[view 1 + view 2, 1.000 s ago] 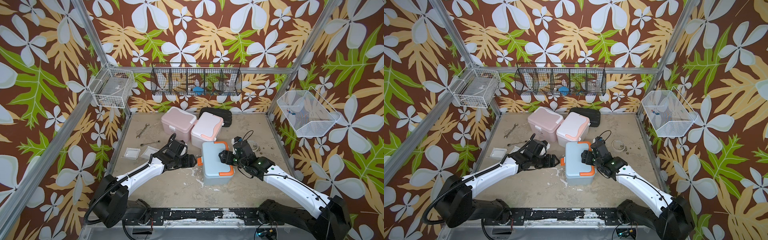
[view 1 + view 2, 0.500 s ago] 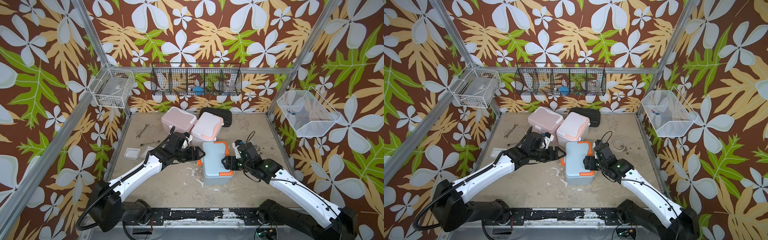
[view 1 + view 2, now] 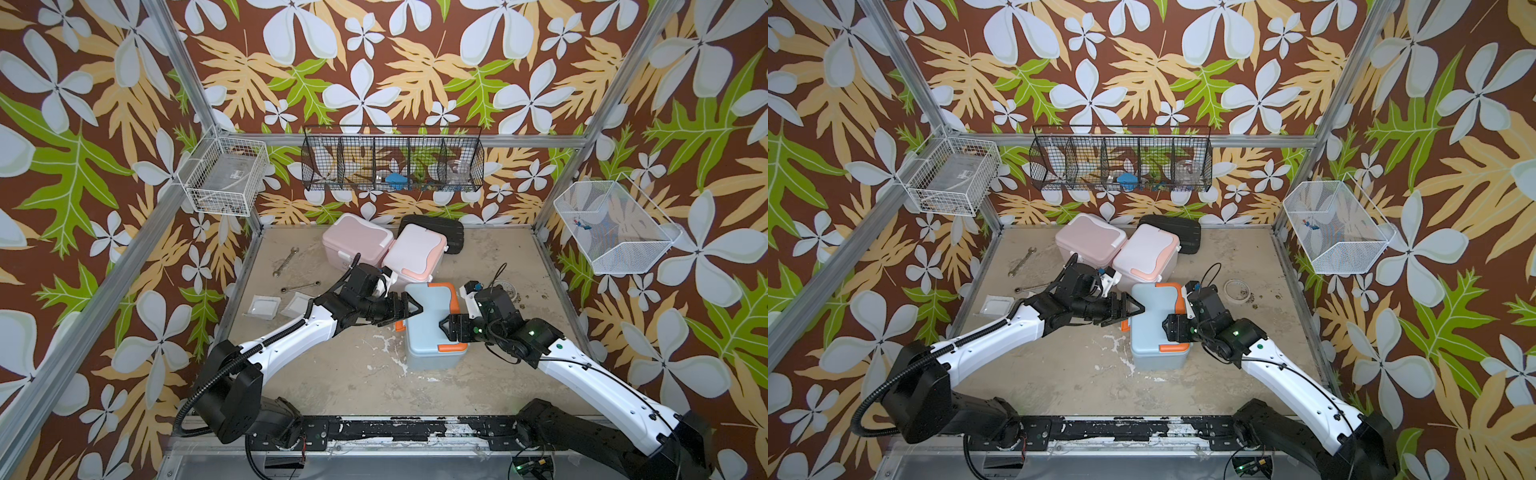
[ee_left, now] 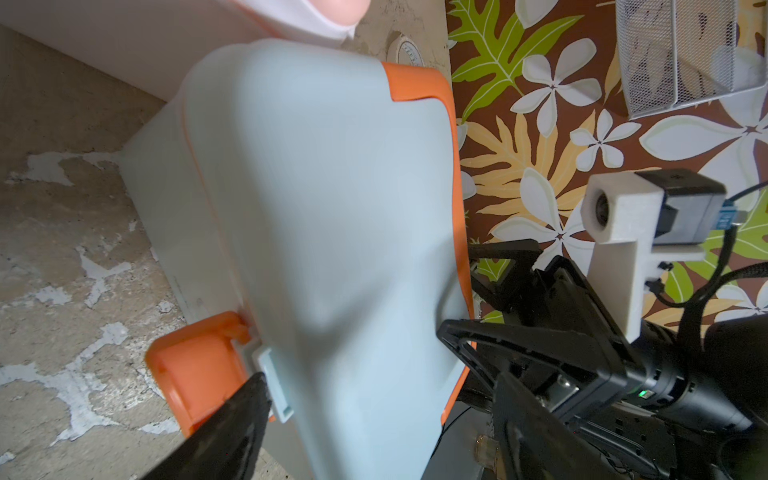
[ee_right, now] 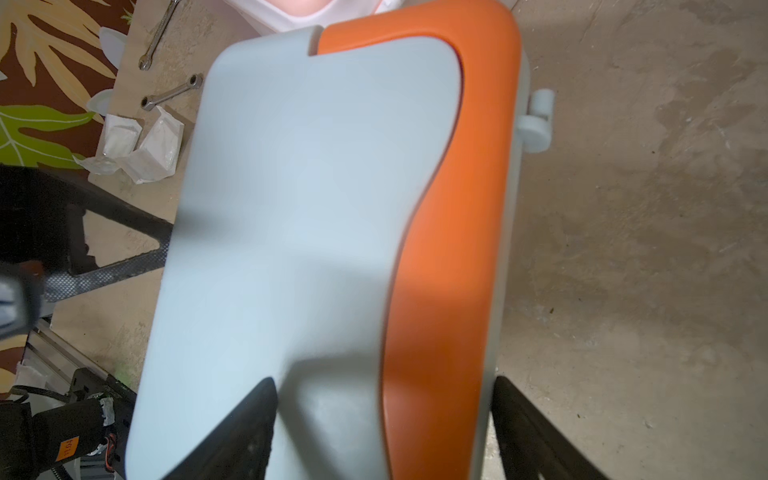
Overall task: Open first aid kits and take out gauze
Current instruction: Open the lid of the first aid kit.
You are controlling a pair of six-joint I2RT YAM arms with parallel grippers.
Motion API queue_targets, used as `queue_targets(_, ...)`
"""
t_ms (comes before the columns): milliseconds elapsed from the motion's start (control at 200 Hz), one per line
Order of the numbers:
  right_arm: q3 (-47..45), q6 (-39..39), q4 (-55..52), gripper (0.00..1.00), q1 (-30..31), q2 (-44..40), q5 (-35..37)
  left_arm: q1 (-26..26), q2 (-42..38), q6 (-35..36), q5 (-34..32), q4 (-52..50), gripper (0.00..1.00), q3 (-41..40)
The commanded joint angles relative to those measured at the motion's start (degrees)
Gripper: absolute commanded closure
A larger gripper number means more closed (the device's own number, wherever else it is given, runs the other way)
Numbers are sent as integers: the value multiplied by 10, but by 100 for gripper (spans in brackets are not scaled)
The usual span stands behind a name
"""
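Note:
The light blue first aid kit (image 3: pixel 428 328) (image 3: pixel 1156 328) with the orange handle (image 5: pixel 449 249) stands shut mid-table. My left gripper (image 3: pixel 409 309) (image 4: pixel 378 382) is open at its left side, one finger beside the orange latch (image 4: pixel 195 374), the other over the lid. Open as well, my right gripper (image 3: pixel 451 326) (image 5: pixel 382 386) straddles the handle from the right. The pink kit (image 3: pixel 357 241) and the white and peach kit (image 3: pixel 415 253) sit shut behind. Two gauze packets (image 3: pixel 264 306) (image 3: pixel 297 303) (image 5: pixel 160 145) lie on the table to the left.
A black ribbed case (image 3: pixel 440 232) lies at the back. Two wrenches (image 3: pixel 286 262) (image 3: pixel 300 286) lie left of the kits, a tape roll (image 3: pixel 1237 289) to the right. Wire baskets hang on the left wall (image 3: pixel 226 178), back wall (image 3: pixel 392 162) and right wall (image 3: pixel 615 226).
My left gripper has moved right, up to the blue kit's latch side. The right gripper has slid a little toward the table's front along the handle.

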Motion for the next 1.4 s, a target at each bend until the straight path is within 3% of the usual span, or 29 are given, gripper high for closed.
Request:
queue_targets(0,-4,-14,-37,21,1,5,-13,-2,2,-4,8,20,15,-3)
queue_targets(480,-7,-9,-19,21,1,9,-47,-10,8,-22,29,49,15,-8)
queue_targets(846,-21,13,24,21,1,5,-117,-9,-28,-110,107,160,14,-35)
queue_targets(1011,-3,13,-8,19,0,8,-80,-9,-39,-116,104,153,14,-18)
queue_targets(1186,22,3,-42,0,0,-3,-18,-9,-34,-116,104,139,14,17)
queue_targets(1396,43,5,-41,0,-1,-33,-23,-10,-23,-125,102,137,14,47)
